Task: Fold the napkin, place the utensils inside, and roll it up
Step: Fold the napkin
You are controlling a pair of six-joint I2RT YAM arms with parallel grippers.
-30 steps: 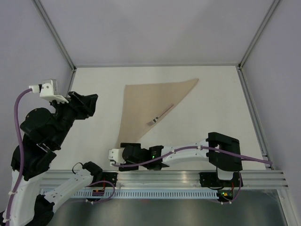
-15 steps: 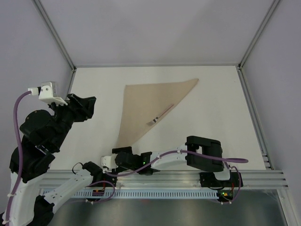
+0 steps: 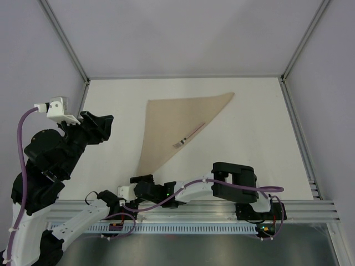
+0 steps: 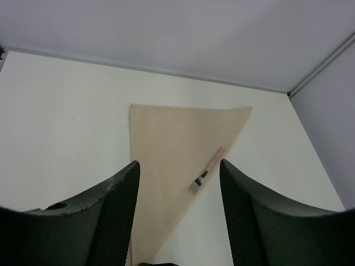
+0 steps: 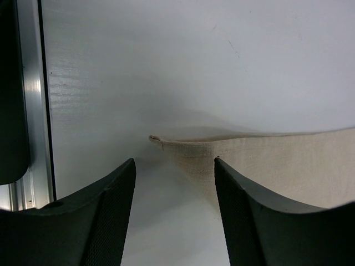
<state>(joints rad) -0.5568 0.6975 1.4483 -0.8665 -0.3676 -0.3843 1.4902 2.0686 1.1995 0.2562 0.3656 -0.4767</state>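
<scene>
This is a robotics lab test cell. A plain white surface (image 3: pixel 111 100) is boxed in by blank pale-grey panels (image 3: pixel 183 33) held in bare aluminium posts (image 3: pixel 64 39), like a purpose-built enclosure. Along the near edge runs an aluminium rail (image 3: pixel 310 209) with a slotted cable duct (image 3: pixel 194 228) below it. Two robot arms, the left arm (image 3: pixel 52 155) and the right arm (image 3: pixel 236 180), are bolted to that rail. Purple cables (image 3: pixel 20 138) loop along both arms, and a small green indicator light (image 3: pixel 166 193) glows on the right one. A folded napkin (image 3: pixel 166 122) with a fork (image 3: pixel 188 136) on it lies on the surface.
</scene>
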